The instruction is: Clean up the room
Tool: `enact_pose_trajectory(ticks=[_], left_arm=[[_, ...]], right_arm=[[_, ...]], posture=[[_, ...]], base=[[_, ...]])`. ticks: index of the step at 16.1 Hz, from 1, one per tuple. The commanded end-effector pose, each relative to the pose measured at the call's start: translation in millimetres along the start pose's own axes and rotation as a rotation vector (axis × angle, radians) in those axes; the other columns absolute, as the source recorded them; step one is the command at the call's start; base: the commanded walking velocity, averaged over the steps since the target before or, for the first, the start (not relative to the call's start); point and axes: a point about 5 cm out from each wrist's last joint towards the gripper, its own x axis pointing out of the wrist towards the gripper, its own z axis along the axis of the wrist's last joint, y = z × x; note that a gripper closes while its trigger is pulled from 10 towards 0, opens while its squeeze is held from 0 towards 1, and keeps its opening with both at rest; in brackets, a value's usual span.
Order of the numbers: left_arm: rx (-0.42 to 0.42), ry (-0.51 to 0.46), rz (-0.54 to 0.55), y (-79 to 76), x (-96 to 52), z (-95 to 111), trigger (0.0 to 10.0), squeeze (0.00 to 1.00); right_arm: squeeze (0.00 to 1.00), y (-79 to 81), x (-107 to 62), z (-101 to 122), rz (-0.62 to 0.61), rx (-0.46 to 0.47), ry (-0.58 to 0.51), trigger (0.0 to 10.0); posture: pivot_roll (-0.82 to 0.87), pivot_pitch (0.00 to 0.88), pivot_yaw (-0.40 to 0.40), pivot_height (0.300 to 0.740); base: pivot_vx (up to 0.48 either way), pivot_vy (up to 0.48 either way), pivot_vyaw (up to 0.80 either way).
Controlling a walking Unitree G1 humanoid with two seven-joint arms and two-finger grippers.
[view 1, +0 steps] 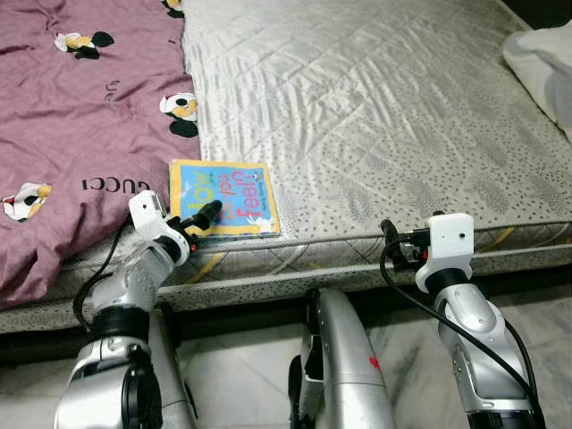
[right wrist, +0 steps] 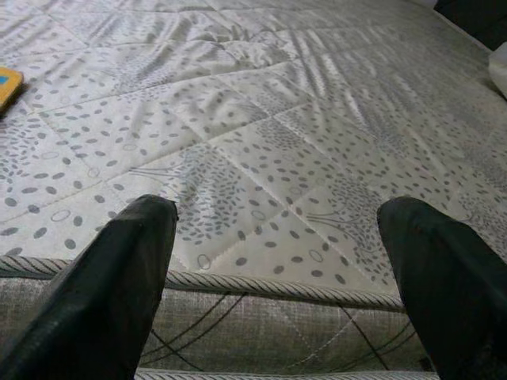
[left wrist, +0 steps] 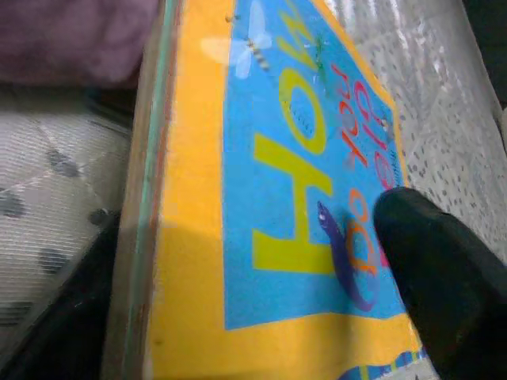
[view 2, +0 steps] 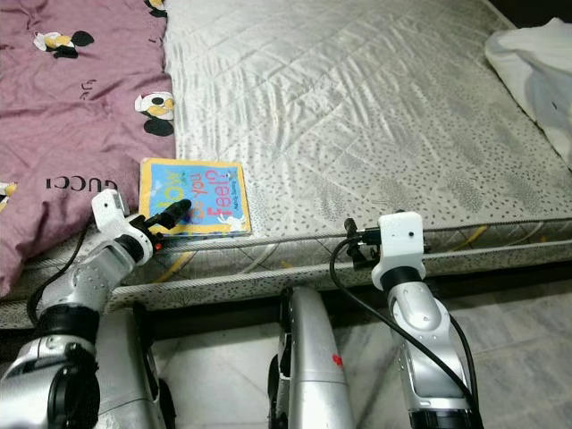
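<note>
Left eye view: we see a children's book [view 1: 223, 198] lying flat on the mattress [view 1: 384, 107], at its near edge, just beside the hem of a purple blanket [view 1: 80, 134] that covers the mattress's left part. The left gripper [view 1: 207, 217] reaches over the near edge, with one black finger lying on the book's cover, over the lettering. The right gripper [view 1: 393, 243] sits at the near edge, well apart from the book. Between book and right gripper we see bare mattress. A white cloth [view 1: 543, 55] lies at the far right edge.

Right eye view: we see the same layout; pale floor [view 2: 518, 313] lies below the bed edge, beside the right arm.

Left wrist view: we see one finger [left wrist: 444, 269] pressed on the book's blue and yellow cover. The second finger is seen at the lower left, beside the book's edge, but we cannot tell whether the gripper clamps the book.

Right wrist view: we see both fingers [right wrist: 119, 293] spread wide, holding nothing, level with the mattress's corded edge. Open mattress extends ahead to the far edge.
</note>
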Motion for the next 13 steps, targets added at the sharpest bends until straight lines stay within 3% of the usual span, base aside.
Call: enact_pose_trajectory(ticks=[1,9,13], left_arm=[[-0.051,0.078,-0.021,-1.1,3.0,-20.0,0.0,0.0],[-0.078,0.093,-0.035,-0.1,10.4,-13.2,0.0,0.0],[-0.104,0.059,-0.037,-1.7,13.5,-6.0,0.0,0.0]], right_arm=[[0.0,-2.4,-2.8,3.4,-0.007,-0.022,-0.009,10.0],[0.0,1.6,11.7,12.1,0.03,-0.015,-0.049,10.0],[0.0,28.0,12.2,25.2,0.342,0.085,-0.089,10.0]], posture=[[-0.2,0.15,-0.103,0.489],[-0.19,0.07,-0.12,0.489],[-0.19,0.031,-0.116,0.489]], base=[[0.0,0.0,0.0],[0.0,0.0,0.0],[0.0,0.0,0.0]])
